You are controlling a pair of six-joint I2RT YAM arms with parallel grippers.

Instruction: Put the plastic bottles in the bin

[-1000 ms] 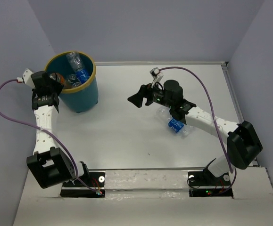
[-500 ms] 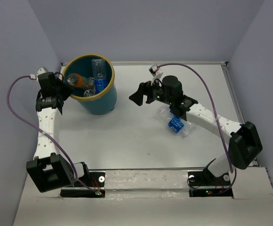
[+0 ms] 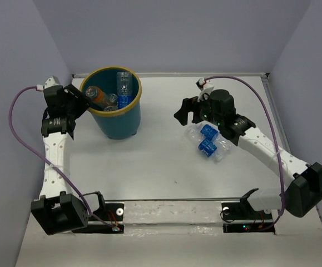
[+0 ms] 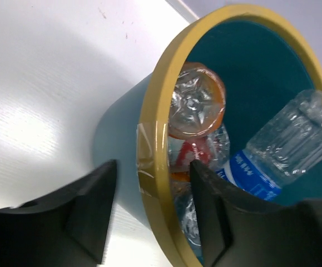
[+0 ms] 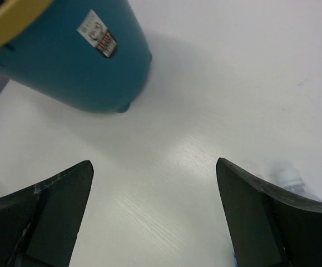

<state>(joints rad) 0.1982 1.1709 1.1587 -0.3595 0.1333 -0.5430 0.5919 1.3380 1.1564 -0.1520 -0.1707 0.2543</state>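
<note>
The teal bin [image 3: 119, 119] with a yellow rim stands at the back left. It holds several bottles, among them an orange one [image 3: 97, 93] and a clear one with a blue label [image 3: 123, 89]. My left gripper [image 3: 85, 99] straddles the bin's left rim [image 4: 149, 128], one finger inside and one outside, partly open. The left wrist view shows the orange bottle [image 4: 197, 103] and the clear bottle [image 4: 277, 150] inside. Two clear blue-labelled bottles [image 3: 208, 142] lie on the table right of centre. My right gripper [image 3: 183, 111] is open and empty just left of them, above the table [image 5: 154, 163].
The bin's side with a small sticker [image 5: 77, 61] fills the top left of the right wrist view. The grey enclosure walls stand close behind the bin and along both sides. The table's metal edge strip [image 3: 272, 105] runs down the right.
The bin has moved right, with my left gripper on its rim. My right arm has swung to the right, uncovering the two bottles on the table.
</note>
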